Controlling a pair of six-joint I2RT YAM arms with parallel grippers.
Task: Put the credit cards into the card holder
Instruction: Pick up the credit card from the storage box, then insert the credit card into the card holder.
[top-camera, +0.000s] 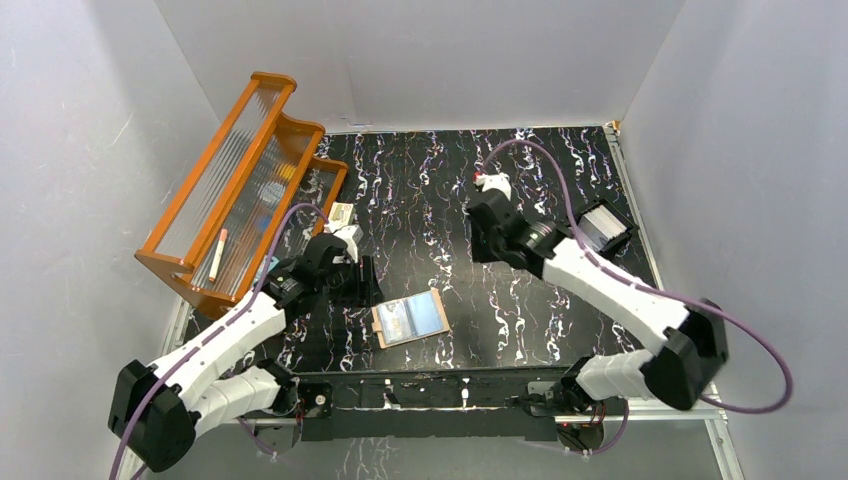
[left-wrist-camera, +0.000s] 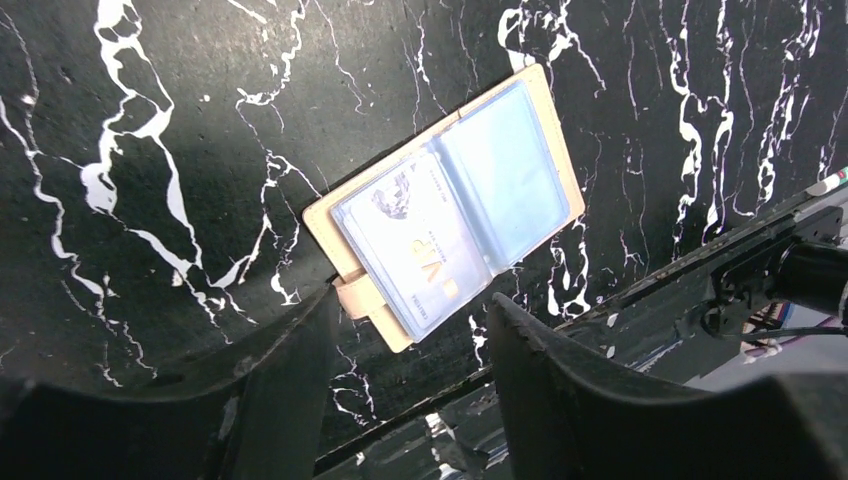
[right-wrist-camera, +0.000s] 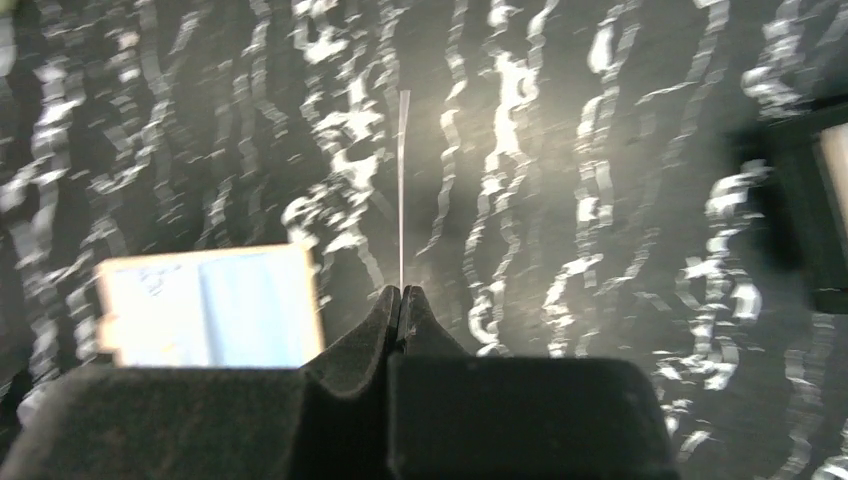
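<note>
The card holder (top-camera: 410, 320) lies open and flat on the marbled black table (top-camera: 440, 190), low in the middle of the overhead picture, just in front of the arm bases. Its long side runs roughly left to right with a slight tilt. The left wrist view shows a printed card already sitting behind one clear pocket, while the neighbouring pocket looks empty to me.

The left gripper (left-wrist-camera: 410, 400) is the nearer one. It hangs just up and left of the holder, fingers about half open with nothing in them.

The right gripper (right-wrist-camera: 400, 292) is further off, up and to the right in the overhead picture. Its fingers are pinched tight on a credit card (right-wrist-camera: 402, 190), which its own camera sees edge-on as a thin pale line rising up the frame. In that blurred view the holder (right-wrist-camera: 210, 305) sits at the lower left, well apart from the card.

So I'd say the move ahead turns on swinging the card down and left, then laying its edge in line with a pocket mouth
</note>
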